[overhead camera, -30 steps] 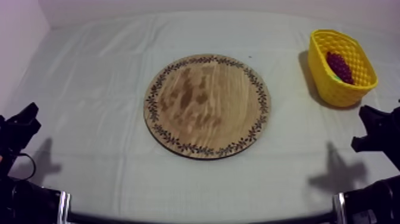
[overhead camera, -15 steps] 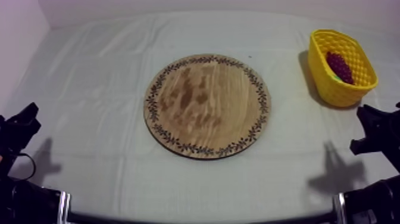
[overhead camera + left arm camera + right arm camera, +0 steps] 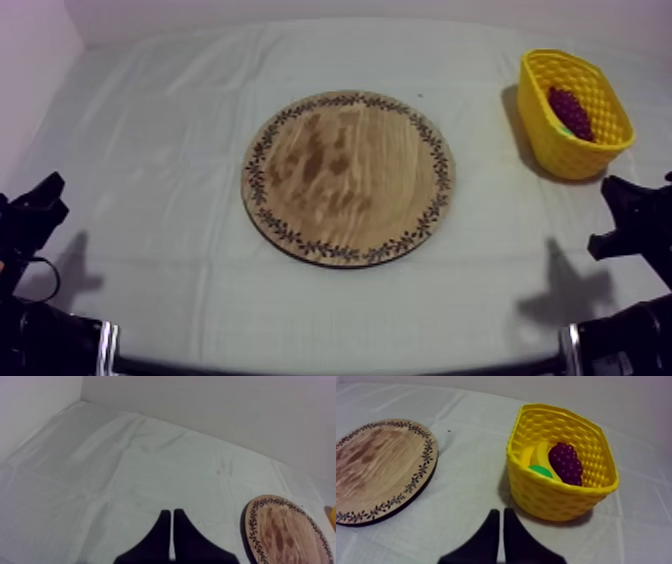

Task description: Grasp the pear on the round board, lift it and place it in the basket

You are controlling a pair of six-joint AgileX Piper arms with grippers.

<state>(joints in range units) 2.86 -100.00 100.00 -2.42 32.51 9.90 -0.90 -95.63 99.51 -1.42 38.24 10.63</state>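
Lying at the middle of the tabletop [image 3: 150,140] in the top view, the board [image 3: 348,178] is well apart from the basket [image 3: 560,152] at the far right, which holds grapes [image 3: 571,110]. In the left wrist view, the left end effector [image 3: 172,513] has its fingers together over the tabletop, near the board. In the right wrist view, the right end effector [image 3: 501,512], fingers also together, faces the basket. The pear [image 3: 540,471] lies inside, against the banana [image 3: 538,453] and beside the grapes.

Green pear [image 3: 540,471] lies in yellow basket [image 3: 556,500], apart from wooden board [image 3: 376,466].
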